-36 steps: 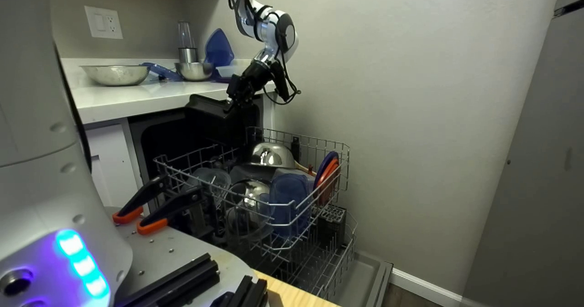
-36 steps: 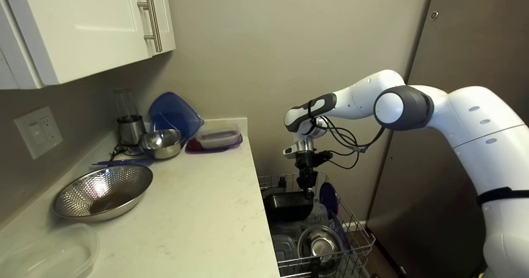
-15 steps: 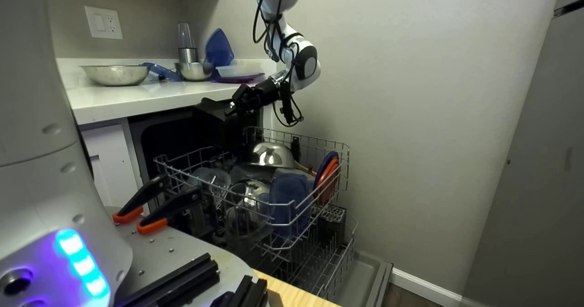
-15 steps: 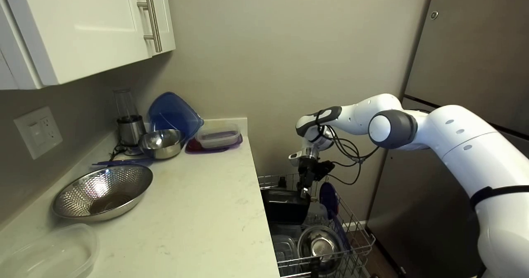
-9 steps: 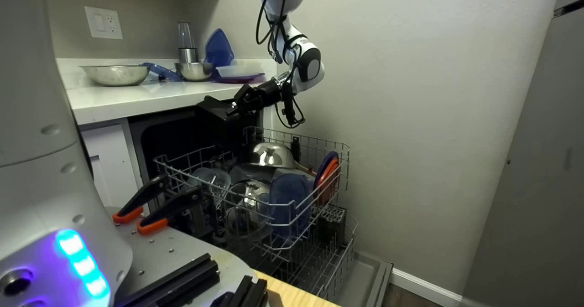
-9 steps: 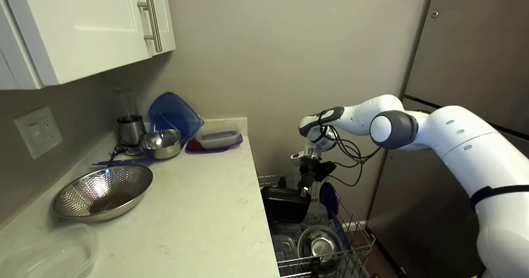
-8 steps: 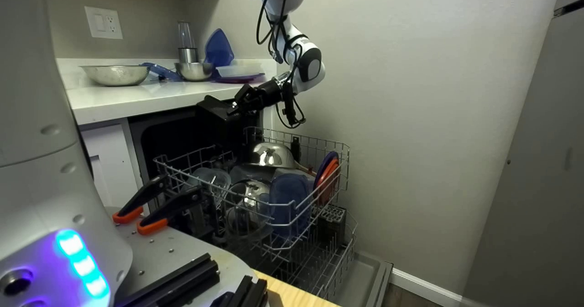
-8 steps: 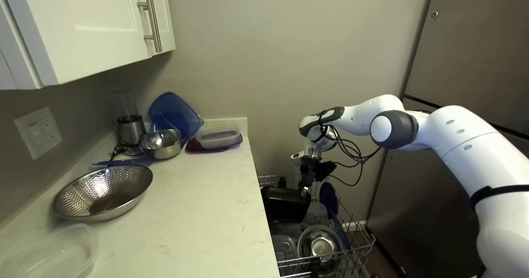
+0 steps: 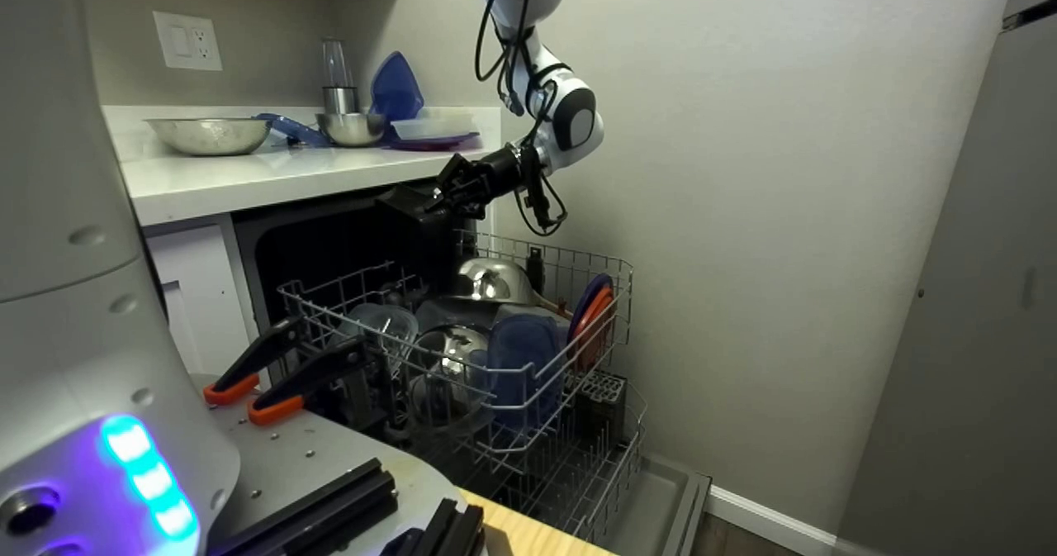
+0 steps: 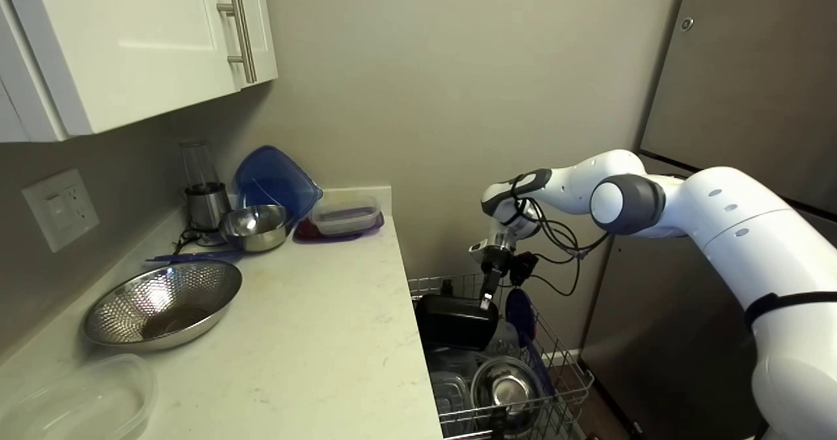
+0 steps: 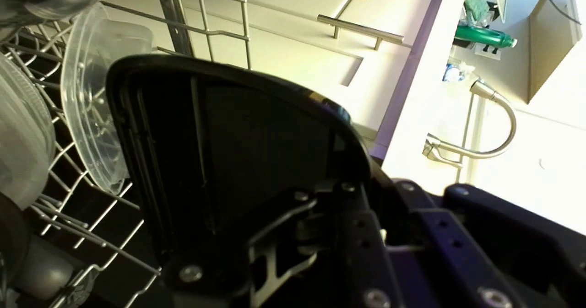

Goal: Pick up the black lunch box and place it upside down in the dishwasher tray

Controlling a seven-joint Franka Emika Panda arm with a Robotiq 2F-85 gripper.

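The black lunch box is held tilted over the far part of the dishwasher tray, just beyond the counter edge. It also shows in an exterior view. In the wrist view its dark hollow inside faces the camera. My gripper is shut on the box's rim, also seen in an exterior view; in the wrist view the fingers pinch its edge. The dishwasher tray of grey wire is pulled out below, also in an exterior view. Whether the box touches the tray is hidden.
The tray holds an upturned steel bowl, a blue dish, clear tubs, another steel bowl and lids. The white counter borders it, with a colander. A grey wall stands behind.
Over 2.4 seconds my gripper has lowered and tipped over, and the lunch box has tilted further with it. In the last half second both have shifted a little right in both exterior views.
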